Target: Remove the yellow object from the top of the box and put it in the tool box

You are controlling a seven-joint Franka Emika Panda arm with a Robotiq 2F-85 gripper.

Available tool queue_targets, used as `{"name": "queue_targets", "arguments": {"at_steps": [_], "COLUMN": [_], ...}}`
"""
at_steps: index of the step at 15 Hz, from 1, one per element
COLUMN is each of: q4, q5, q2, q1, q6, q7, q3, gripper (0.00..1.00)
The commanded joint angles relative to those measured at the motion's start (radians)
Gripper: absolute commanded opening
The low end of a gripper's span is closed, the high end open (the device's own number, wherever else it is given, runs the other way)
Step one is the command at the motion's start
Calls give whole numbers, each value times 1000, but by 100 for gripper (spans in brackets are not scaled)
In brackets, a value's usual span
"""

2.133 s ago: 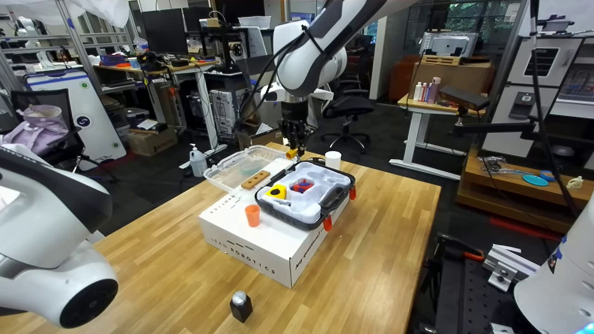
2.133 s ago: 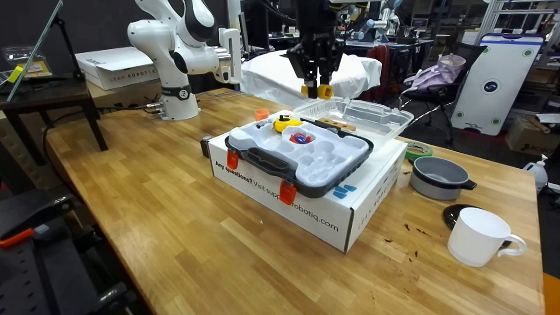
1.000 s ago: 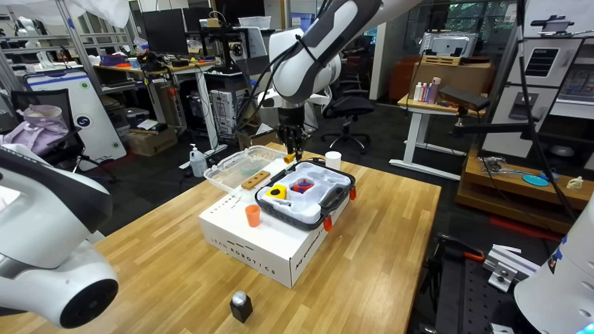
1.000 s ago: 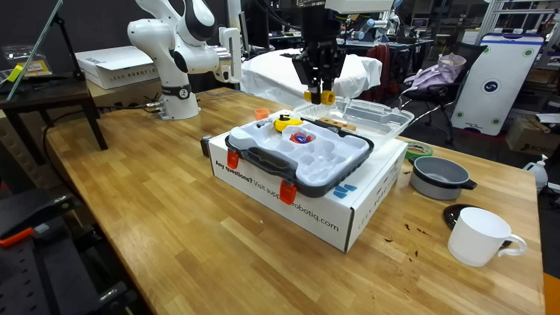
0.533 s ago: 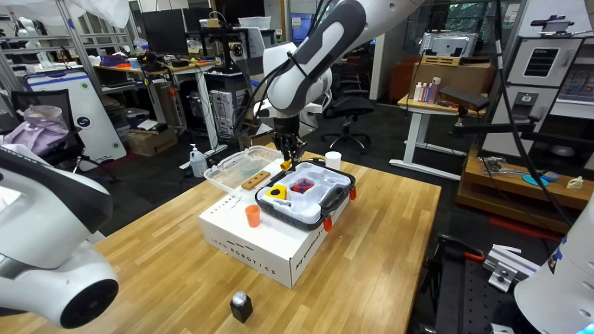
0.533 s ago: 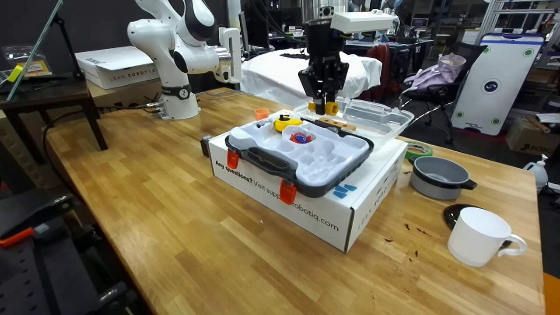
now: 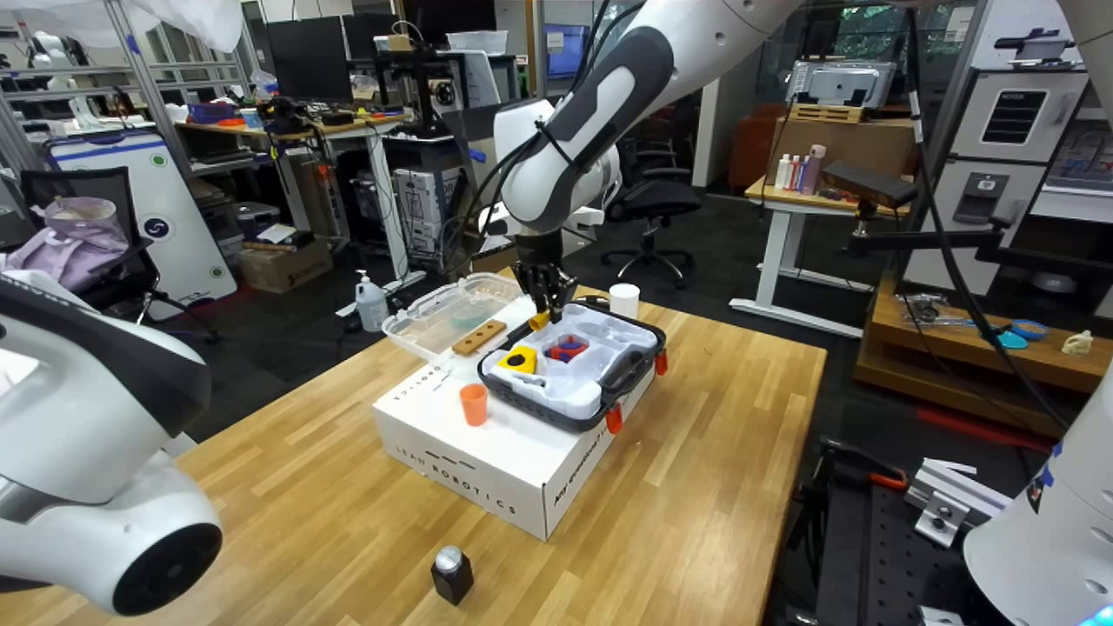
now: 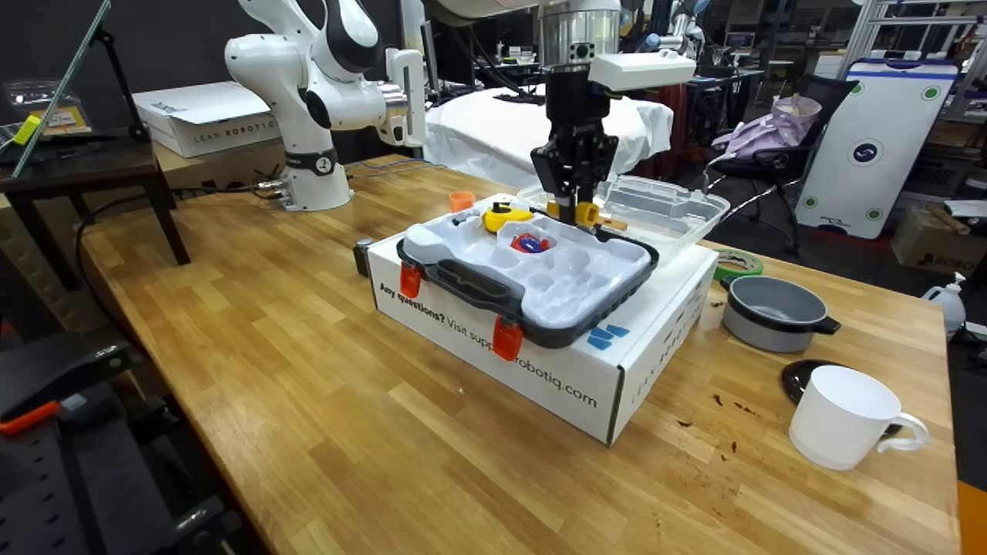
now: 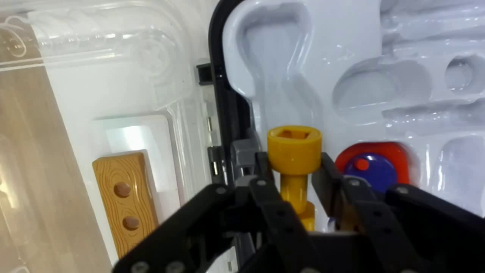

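The yellow object (image 9: 294, 151), a yellow-orange bolt-like piece, is held between the two fingers of my gripper (image 9: 293, 163), which touch its head on both sides. In the exterior views the yellow object (image 7: 540, 321) (image 8: 587, 213) hangs just above the hinge-side edge of the tool box. The tool box (image 8: 594, 304) is open, with a white moulded tray, dark frame and orange latches; its tray (image 9: 341, 26) also fills the right of the wrist view. It lies on the white carton, the box (image 7: 474, 465). The lower end of the yellow object is partly hidden by my fingers.
The tray holds a yellow piece (image 7: 519, 359) and a red-blue piece (image 7: 567, 349). The clear lid (image 7: 439, 315) lies open beside it, with a wooden strip (image 7: 479, 336). An orange cup (image 7: 474, 404) stands on the carton. A grey pot (image 8: 775, 312) and white mug (image 8: 844, 416) stand nearby.
My gripper has come down with the yellow object in it, from well above to close over the tool box's hinge-side edge. The tool box and carton have not moved.
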Motion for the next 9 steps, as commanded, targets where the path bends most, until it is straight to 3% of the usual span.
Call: {"name": "queue_targets", "arguments": {"at_steps": [1, 9], "q4": [32, 49], "q5": [-7, 2], "q2": [17, 35], "q1": [-14, -21], "q6": [-33, -42], "q7": [4, -3], "q3": [6, 14], "gripper": [8, 8]}}
